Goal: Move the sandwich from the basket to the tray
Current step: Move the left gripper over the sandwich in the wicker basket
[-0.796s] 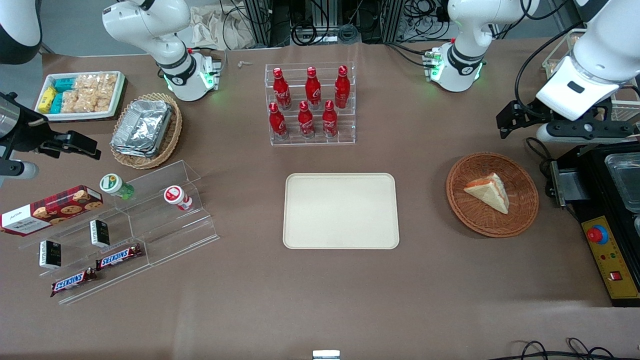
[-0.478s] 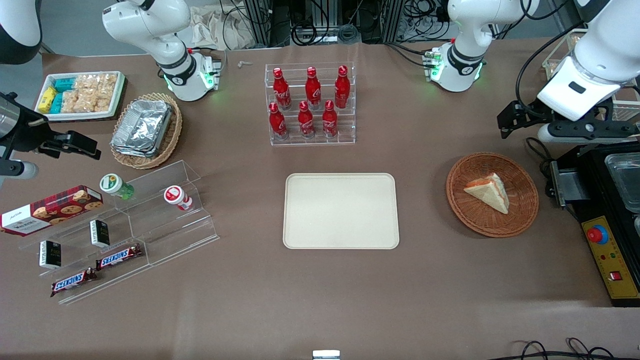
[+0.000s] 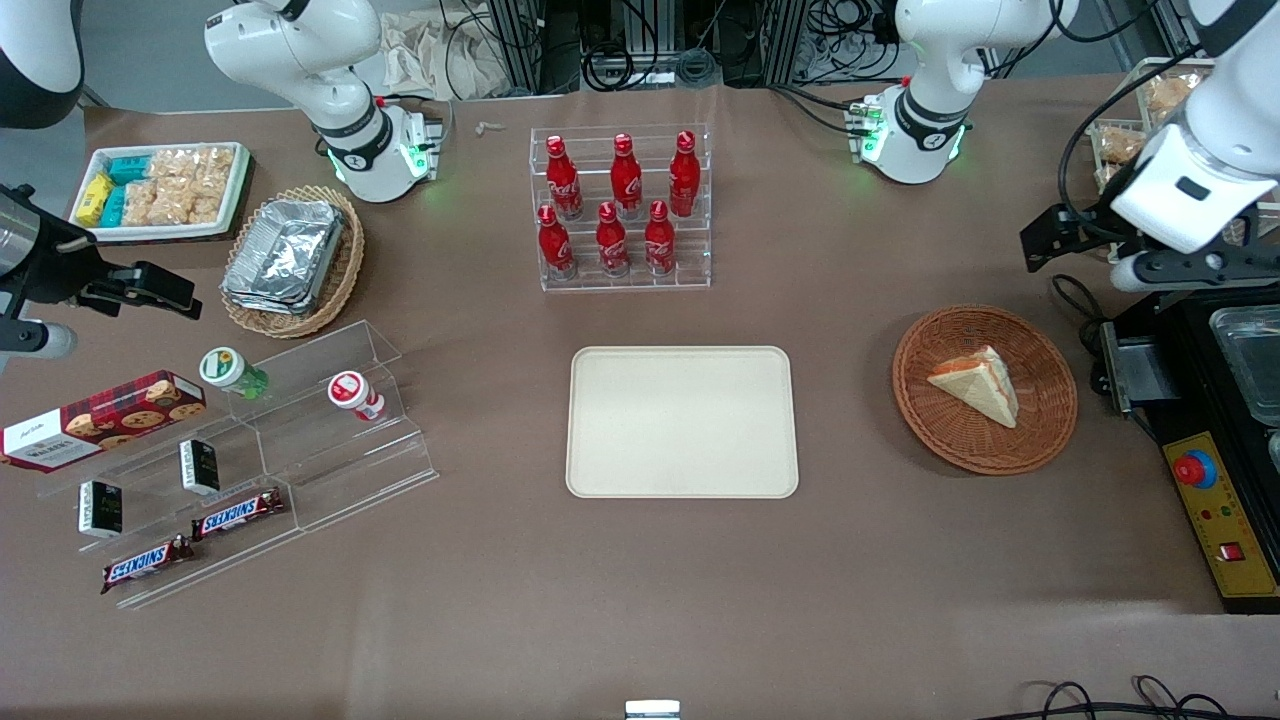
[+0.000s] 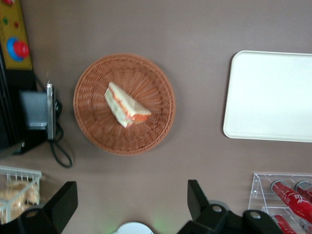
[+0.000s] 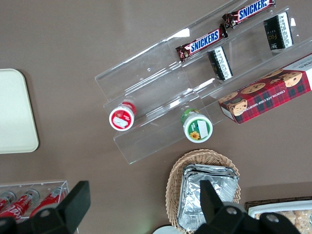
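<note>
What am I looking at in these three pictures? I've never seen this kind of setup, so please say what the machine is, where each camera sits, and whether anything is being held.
Two white robot arms are bolted to a brown table. One picture looks down on the whole table from the front; the other two come from cameras on each arm's wrist, with the dark finger tips showing at the edge.

The working arm's gripper hangs open and empty above the table, farther from the front camera than the round wicker basket, which holds a triangular sandwich. Mid-table lies a bare cream tray, where the sandwich should end up.

Also on the table: a clear rack of red cola bottles, Snickers bars and a cookie box on clear steps, and foil containers in a paler basket.
</note>
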Tool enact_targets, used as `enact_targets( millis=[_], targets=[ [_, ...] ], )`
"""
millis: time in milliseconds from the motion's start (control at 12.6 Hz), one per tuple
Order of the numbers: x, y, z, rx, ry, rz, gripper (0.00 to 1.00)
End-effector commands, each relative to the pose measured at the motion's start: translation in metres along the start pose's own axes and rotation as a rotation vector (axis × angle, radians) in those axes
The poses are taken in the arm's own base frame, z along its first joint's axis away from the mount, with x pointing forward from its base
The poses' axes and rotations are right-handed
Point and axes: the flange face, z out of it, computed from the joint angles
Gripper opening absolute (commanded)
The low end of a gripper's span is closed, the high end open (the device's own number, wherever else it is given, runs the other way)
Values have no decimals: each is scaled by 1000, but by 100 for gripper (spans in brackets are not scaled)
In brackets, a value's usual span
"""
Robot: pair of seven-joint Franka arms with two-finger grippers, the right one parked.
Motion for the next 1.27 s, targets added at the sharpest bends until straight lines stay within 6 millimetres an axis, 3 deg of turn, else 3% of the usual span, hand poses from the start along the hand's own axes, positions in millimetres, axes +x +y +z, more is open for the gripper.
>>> enact_targets(
  millis=[0, 319, 478, 796, 1195],
  targets=[
    [3, -17, 9, 8, -28, -184, 100],
    [-5, -46, 58, 3, -47, -403, 100],
    [-16, -48, 96, -3, -23, -512, 100],
    [-15, -44, 174, -23, 19, -739, 100],
    [2, -54, 246, -16, -7, -847, 100]
  ],
)
